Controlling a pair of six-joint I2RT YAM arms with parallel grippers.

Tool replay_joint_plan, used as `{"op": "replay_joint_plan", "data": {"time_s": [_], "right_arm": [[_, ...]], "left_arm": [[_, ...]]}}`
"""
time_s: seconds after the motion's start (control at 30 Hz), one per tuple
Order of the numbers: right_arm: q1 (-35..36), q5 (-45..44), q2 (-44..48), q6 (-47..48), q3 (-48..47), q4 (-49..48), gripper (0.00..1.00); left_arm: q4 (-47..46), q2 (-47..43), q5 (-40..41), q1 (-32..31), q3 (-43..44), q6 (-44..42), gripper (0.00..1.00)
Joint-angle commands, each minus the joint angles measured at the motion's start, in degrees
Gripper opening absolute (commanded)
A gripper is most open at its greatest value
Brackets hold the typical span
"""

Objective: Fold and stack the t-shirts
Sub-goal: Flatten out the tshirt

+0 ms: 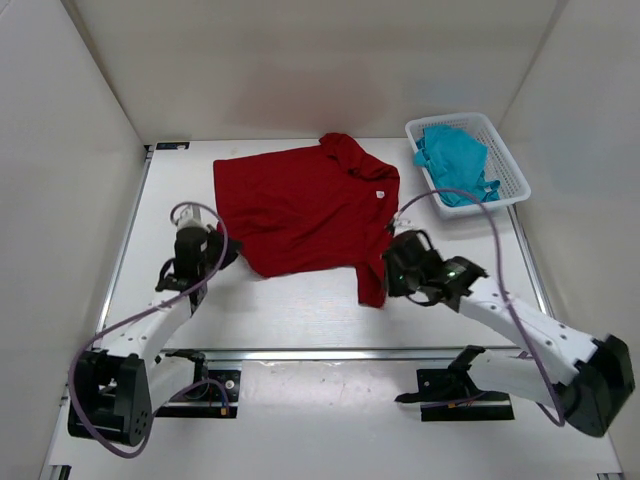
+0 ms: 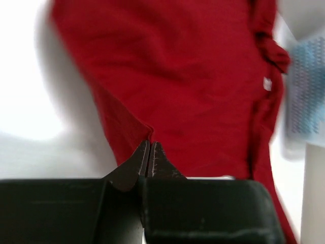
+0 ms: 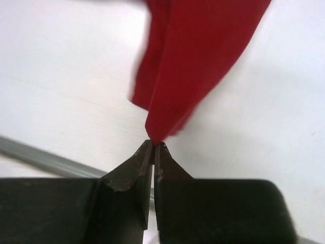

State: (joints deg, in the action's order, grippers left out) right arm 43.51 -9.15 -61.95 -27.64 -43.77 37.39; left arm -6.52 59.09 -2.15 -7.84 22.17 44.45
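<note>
Toward the near side of the table [image 1: 300,315], the left gripper [image 2: 150,146] is clamped on the hem of the dark red t-shirt [image 1: 300,205], and the right gripper [image 3: 153,144] is pinched shut on its near right corner. The shirt is spread mid-table. As light, limp cloth, it is judged best taken by corners. Farther off, the teal-blue t-shirt [image 1: 455,160] is heaped in the white basket [image 1: 514,172].

The dark red shirt [image 1: 300,210] covers the table's [image 1: 300,310] middle. The white basket [image 1: 512,160] blocks the far right corner; open surface runs along the near and left edges.
</note>
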Motion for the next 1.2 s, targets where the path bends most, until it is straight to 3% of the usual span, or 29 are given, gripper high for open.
{"op": "replay_joint_plan", "data": {"time_s": [0.0,0.13,0.2,0.33,0.5,0.57,0.6,0.63,0.67,0.7,0.73,0.77,0.8,0.83,0.87,0.9,0.93,1.0,1.03,1.07,1.17], "right_arm": [[-4.47,5.80,7.36,2.58,-9.90,0.93,0.00],[-8.35,3.44,7.99,6.36,-24.58,4.18,0.00],[-8.00,-2.51,5.98,8.21,-36.33,7.25,0.00],[-4.49,-11.13,1.33,10.94,-57.07,11.03,0.00],[-0.45,-17.13,-6.50,15.06,-80.04,13.85,0.00],[4.36,-22.28,-10.11,18.91,-89.78,12.29,0.00],[10.92,-25.54,-11.60,22.50,-90.43,10.79,0.00],[15.42,-35.05,-11.70,25.59,-89.57,5.38,0.00],[28.43,-48.90,-11.70,36.49,-84.34,-7.37,0.00],[36.05,-55.30,-9.00,58.79,-70.89,-20.73,0.00],[36.38,-58.58,-7.32,69.98,-65.19,-53.06,0.00],[36.04,-58.62,-10.35,81.40,-64.87,-62.69,0.01],[28.90,-57.40,-12.73,70.38,-75.31,-54.78,0.00],[22.82,-49.56,-18.15,61.56,-81.94,-30.16,0.00],[18.33,-43.39,-19.42,53.82,-87.05,-21.30,0.00],[11.41,-37.41,-19.09,49.13,-82.75,-20.26,0.00],[10.21,-35.52,-18.65,47.34,-81.23,-19.46,0.00],[-4.40,-17.59,-21.27,33.35,-82.51,-6.18,0.00],[-7.53,-12.44,-24.50,30.48,-82.97,-3.92,0.00],[-15.30,-3.69,-26.18,25.49,-81.40,-1.38,0.00],[-19.87,5.33,-28.39,23.51,-68.32,-7.40,0.00]], "left_arm": [[6.50,0.50,-4.78,-2.00,12.24,-6.55,0.00],[16.00,0.41,-9.79,0.27,25.70,-9.20,0.00],[18.46,-0.11,-15.57,5.34,34.12,-8.85,0.00],[22.34,-0.12,-25.69,17.92,47.40,-4.82,0.00],[22.97,-0.29,-28.42,22.06,56.13,0.19,0.00],[21.64,0.58,-32.29,24.79,59.11,4.31,0.00],[21.73,1.37,-32.56,25.23,61.47,4.77,0.00],[21.82,1.55,-31.52,25.15,63.50,4.86,0.00],[23.21,1.73,-29.60,25.24,65.61,4.16,0.00],[25.22,2.17,-28.88,25.24,66.67,3.37,0.00],[25.94,2.17,-26.52,25.06,67.99,1.89,0.00],[27.25,2.34,-24.50,25.06,68.00,0.13,0.00],[27.88,2.35,-23.52,25.06,67.65,-0.32,0.00],[27.97,1.82,-21.68,24.71,67.22,-1.11,0.00],[27.53,1.64,-19.06,23.75,65.73,-2.60,0.00],[27.88,1.38,-15.20,21.13,65.72,-3.92,0.00],[28.06,1.29,-13.07,19.89,64.32,-4.62,0.00],[28.15,1.38,-8.93,17.42,61.77,-7.17,0.00],[27.71,1.55,-9.01,17.85,58.80,-7.53,0.00],[25.97,1.47,-9.36,18.38,54.60,-7.62,0.00],[22.18,2.43,-7.44,17.60,44.84,-8.76,0.00]]}}
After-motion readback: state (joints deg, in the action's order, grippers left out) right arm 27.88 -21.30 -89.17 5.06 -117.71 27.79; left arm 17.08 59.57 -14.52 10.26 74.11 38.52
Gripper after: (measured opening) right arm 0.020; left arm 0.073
